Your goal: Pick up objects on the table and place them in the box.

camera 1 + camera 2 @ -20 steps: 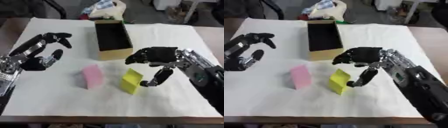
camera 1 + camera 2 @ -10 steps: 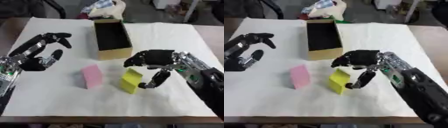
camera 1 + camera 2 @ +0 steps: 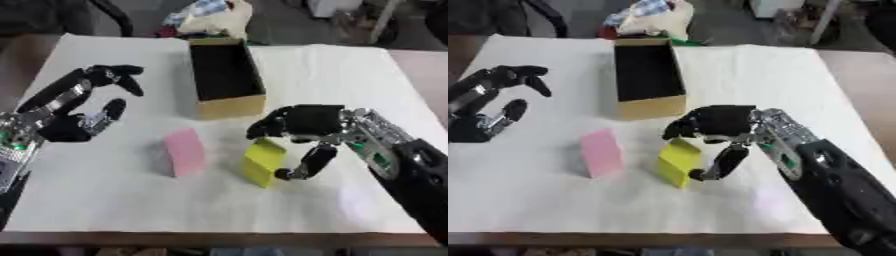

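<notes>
A tabletop (image 3: 367,75) covered by a white sheet is seen from above, with an open cardboard box (image 3: 223,77) set lengthwise near its far middle, its dark interior apparently empty and ready to receive the two blocks lying in front of it. The robot's right hand (image 3: 306,127) is arched over the yellow block (image 3: 261,161), fingers curled above its top edge and the thumb brought down at its right side, so that the block is bracketed for a pinch; whether the fingers and thumb are actually touching it cannot be told, and the block appears to rest on the sheet, slightly tilted. The left hand (image 3: 74,117) is held idle at the left edge, relaxed and spread, holding nothing, well clear of the work. A pink block (image 3: 184,151) stands just left of the yellow one, untouched, and is judged to be the next item. The right forearm is cut off at the lower right corner, and the far face of the yellow block is hidden by the fingers. A heap of cloth or packaging (image 3: 210,15) beyond the box cannot be made out clearly.
</notes>
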### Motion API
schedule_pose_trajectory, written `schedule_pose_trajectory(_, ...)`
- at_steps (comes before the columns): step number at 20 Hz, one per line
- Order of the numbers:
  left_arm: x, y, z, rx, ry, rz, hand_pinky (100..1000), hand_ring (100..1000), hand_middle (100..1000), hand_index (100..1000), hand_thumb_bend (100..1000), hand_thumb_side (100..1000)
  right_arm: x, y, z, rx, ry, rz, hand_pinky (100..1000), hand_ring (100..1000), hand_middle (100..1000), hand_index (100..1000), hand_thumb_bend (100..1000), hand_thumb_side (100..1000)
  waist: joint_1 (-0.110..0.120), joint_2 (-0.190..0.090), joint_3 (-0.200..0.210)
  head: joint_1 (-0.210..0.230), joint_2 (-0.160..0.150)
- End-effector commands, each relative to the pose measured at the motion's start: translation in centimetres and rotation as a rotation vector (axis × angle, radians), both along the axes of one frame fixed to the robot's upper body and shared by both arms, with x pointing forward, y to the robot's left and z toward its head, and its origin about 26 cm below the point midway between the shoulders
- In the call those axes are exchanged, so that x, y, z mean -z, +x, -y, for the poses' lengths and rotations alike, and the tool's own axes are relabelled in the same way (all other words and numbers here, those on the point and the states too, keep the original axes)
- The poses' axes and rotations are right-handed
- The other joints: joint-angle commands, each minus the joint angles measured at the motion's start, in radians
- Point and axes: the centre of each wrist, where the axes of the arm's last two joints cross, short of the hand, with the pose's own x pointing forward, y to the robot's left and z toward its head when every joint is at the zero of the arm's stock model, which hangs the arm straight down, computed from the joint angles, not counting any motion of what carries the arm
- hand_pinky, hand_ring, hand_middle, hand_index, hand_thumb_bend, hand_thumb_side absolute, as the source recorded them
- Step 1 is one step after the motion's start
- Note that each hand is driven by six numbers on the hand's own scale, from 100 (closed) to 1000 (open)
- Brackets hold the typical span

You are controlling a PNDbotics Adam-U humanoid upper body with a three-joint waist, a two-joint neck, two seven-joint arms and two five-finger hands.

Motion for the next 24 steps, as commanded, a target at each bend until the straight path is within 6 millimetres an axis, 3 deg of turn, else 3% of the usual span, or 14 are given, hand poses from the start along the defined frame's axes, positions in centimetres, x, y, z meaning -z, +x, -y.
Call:
schedule_pose_trajectory(1, -1.2, 0.1, 0.0, 0.008, 0.010, 0.033, 745, 699, 638, 944, 100, 778, -0.9, 0.4, 0.5, -0.097, -0.117, 0.010, 862, 860, 897, 949, 280, 508, 0.006, -0.011, 0.001, -0.003, 0.005)
schedule_pose_trajectory(7, -1.2, 0.1, 0.0, 0.009, 0.011, 0.032, 745, 700, 638, 944, 100, 778, -1.1, 0.6, 0.7, -0.090, -0.086, 0.020, 859, 849, 883, 857, 225, 506, 0.006, -0.011, 0.003, -0.004, 0.005)
schedule_pose_trajectory(10, -1.2, 0.1, 0.0, 0.009, 0.011, 0.032, 745, 700, 639, 944, 100, 779, -1.4, 0.7, 0.9, -0.084, -0.058, 0.032, 855, 841, 874, 754, 161, 505, 0.006, -0.012, 0.004, -0.004, 0.005)
schedule_pose_trajectory(11, -1.2, 0.1, 0.0, 0.009, 0.011, 0.032, 746, 700, 639, 944, 100, 779, -1.5, 0.8, 1.0, -0.081, -0.048, 0.036, 855, 841, 874, 739, 100, 522, 0.006, -0.012, 0.004, -0.004, 0.005)
schedule_pose_trajectory(12, -1.2, 0.1, 0.0, 0.008, 0.012, 0.032, 746, 701, 639, 944, 100, 778, -1.7, 0.8, 1.1, -0.077, -0.037, 0.042, 855, 840, 871, 733, 157, 502, 0.006, -0.012, 0.004, -0.004, 0.005)
schedule_pose_trajectory(19, -1.2, 0.0, -0.1, 0.006, 0.010, 0.033, 746, 701, 640, 944, 100, 774, -4.8, 1.8, 1.6, -0.041, 0.013, 0.114, 865, 840, 869, 732, 174, 481, 0.005, -0.016, 0.002, 0.004, 0.005)
schedule_pose_trajectory(20, -1.2, 0.0, -0.1, 0.007, 0.009, 0.033, 746, 701, 641, 944, 100, 773, -5.4, 2.0, 1.6, -0.032, 0.018, 0.127, 867, 839, 868, 732, 128, 480, 0.005, -0.017, 0.003, 0.004, 0.005)
schedule_pose_trajectory(21, -1.2, 0.0, -0.1, 0.007, 0.009, 0.033, 746, 701, 641, 944, 100, 773, -5.8, 2.2, 1.6, -0.023, 0.024, 0.137, 867, 839, 868, 732, 180, 477, 0.006, -0.017, 0.004, 0.004, 0.005)
schedule_pose_trajectory(22, -1.2, 0.0, 0.0, 0.008, 0.007, 0.034, 746, 701, 641, 944, 100, 772, -6.2, 2.4, 1.6, -0.012, 0.034, 0.146, 867, 839, 867, 731, 181, 471, 0.006, -0.018, 0.005, 0.004, 0.005)
schedule_pose_trajectory(23, -1.2, 0.0, 0.0, 0.009, 0.006, 0.034, 746, 701, 641, 944, 100, 771, -6.6, 2.5, 1.5, -0.002, 0.043, 0.155, 868, 838, 868, 731, 127, 478, 0.007, -0.019, 0.007, 0.004, 0.005)
schedule_pose_trajectory(24, -1.3, 0.0, 0.0, 0.011, 0.005, 0.036, 746, 701, 641, 944, 100, 769, -7.0, 2.7, 1.5, 0.007, 0.054, 0.165, 868, 837, 866, 730, 186, 466, 0.009, -0.019, 0.009, 0.004, 0.005)
